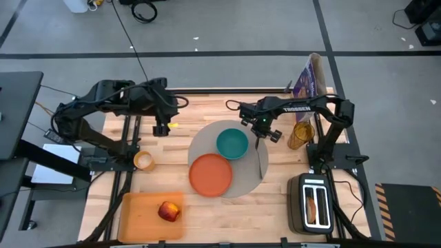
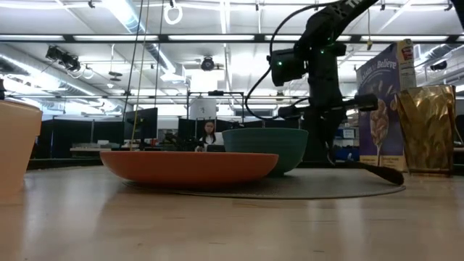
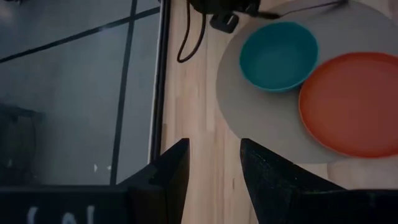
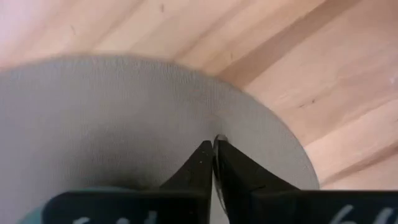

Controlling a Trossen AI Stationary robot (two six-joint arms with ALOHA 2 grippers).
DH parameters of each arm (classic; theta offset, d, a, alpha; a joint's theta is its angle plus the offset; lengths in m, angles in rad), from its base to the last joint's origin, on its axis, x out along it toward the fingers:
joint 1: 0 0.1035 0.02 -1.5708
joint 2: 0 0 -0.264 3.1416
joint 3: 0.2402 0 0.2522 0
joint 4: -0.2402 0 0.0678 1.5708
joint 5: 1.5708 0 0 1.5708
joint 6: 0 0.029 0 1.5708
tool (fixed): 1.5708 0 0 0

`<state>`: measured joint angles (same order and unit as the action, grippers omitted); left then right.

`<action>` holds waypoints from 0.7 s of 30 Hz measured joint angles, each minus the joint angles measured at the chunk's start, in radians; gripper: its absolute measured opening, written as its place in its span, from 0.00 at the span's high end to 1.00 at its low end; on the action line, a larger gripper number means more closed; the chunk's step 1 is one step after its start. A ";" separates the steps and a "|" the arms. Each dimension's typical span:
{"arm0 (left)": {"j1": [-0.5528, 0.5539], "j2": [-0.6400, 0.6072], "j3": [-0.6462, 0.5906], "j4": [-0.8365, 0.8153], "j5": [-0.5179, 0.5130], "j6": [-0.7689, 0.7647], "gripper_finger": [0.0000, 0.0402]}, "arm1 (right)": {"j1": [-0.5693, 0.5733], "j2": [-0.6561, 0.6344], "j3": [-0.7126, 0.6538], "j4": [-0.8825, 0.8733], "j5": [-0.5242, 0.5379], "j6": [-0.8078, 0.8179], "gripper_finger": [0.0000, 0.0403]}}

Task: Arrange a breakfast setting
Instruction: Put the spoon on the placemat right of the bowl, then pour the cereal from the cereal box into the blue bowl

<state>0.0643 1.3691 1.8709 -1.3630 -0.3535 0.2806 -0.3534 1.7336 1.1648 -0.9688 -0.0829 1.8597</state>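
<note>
The round grey placemat (image 1: 241,180) lies mid-table with the teal bowl (image 1: 232,143) and orange plate (image 1: 211,175) on it. The metal spoon (image 1: 260,162) lies along the mat's right side. My right gripper (image 1: 258,136) is over the mat's far right part, shut on the spoon's far end. My left gripper (image 1: 160,129) hangs open and empty above the far left of the table. The small yellow cup (image 1: 144,161) stands on the wood left of the mat. The red apple (image 1: 169,211) sits on the orange cutting board (image 1: 138,215). A bagel half (image 1: 317,205) stands in the toaster (image 1: 312,203). My right gripper pinches the bowl end of the spoon between its two fingertips, coming from above and pointing down. In the low view the spoon slants down from the fingers, and its other end (image 2: 388,174) rests on the placemat.
A cereal box (image 1: 308,79) stands at the far right edge, with an amber-gold container (image 1: 300,134) just in front of it, close to my right arm. A person (image 2: 209,136) sits in the room beyond the table. Bare wood lies between the mat and the cutting board.
</note>
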 joint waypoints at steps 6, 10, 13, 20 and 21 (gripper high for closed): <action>0.000 -0.018 0.000 0.003 0.002 0.019 0.63 | -0.010 0.000 0.000 -0.020 0.041 0.023 0.81; 0.000 -0.024 0.000 0.004 0.050 0.019 0.63 | -0.010 -0.016 0.000 -0.024 0.051 -0.059 0.76; 0.000 -0.025 0.000 0.005 0.096 0.019 0.63 | -0.010 -0.062 0.000 -0.065 0.075 -0.175 0.73; 0.000 -0.027 0.000 0.108 0.221 0.019 0.63 | 0.004 -0.292 0.022 -0.130 0.166 -0.483 0.73; 0.000 -0.027 0.000 0.135 0.238 0.019 0.63 | 0.013 -0.330 0.038 -0.127 0.196 -0.506 0.73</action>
<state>0.0643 1.3422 1.8709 -1.2282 -0.1153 0.2996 -0.3400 1.4032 1.2028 -1.0961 0.1130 1.3538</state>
